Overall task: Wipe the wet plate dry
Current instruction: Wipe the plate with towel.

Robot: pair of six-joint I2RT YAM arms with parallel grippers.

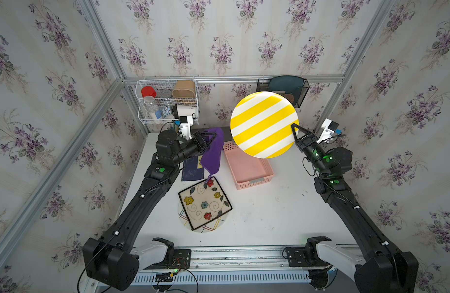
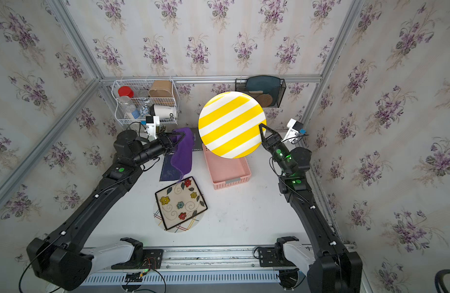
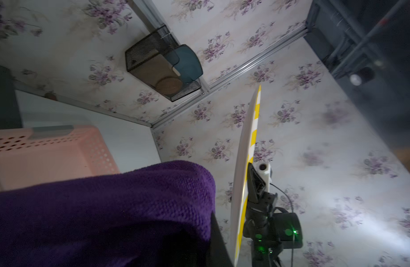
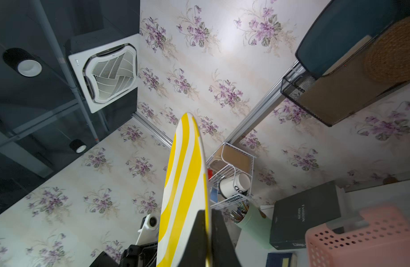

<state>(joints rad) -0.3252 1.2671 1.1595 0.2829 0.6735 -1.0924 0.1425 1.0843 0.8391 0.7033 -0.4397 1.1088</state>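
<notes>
Cream flowered dish (image 1: 205, 204) lies nearest, pink basket (image 1: 254, 184) just beyond. Farther back, the left gripper (image 1: 210, 139) clamps a hanging purple cloth (image 1: 213, 157), and the right gripper (image 1: 295, 129) pinches the yellow-striped plate (image 1: 263, 124) by its rim, raised over the basket.

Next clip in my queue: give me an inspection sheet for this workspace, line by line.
Surface: white tabletop, faint scuffs, no puddles seen.
Job's things: yellow striped plate held up off the table by its rim; purple cloth hanging, apart from the plate.
Clutter: pink basket, floral square plate on a round plate, dark blue booklet, black book; wire basket and mesh holder on the back wall.
Grippers: left gripper shut on the purple cloth; right gripper shut on the plate's rim.
Cables: thin black cables along both arms, one looping loose by the right wrist.
Surroundings: floral wallpaper, aluminium frame; dark ceiling with pipes, lamps and a white air vent.
</notes>
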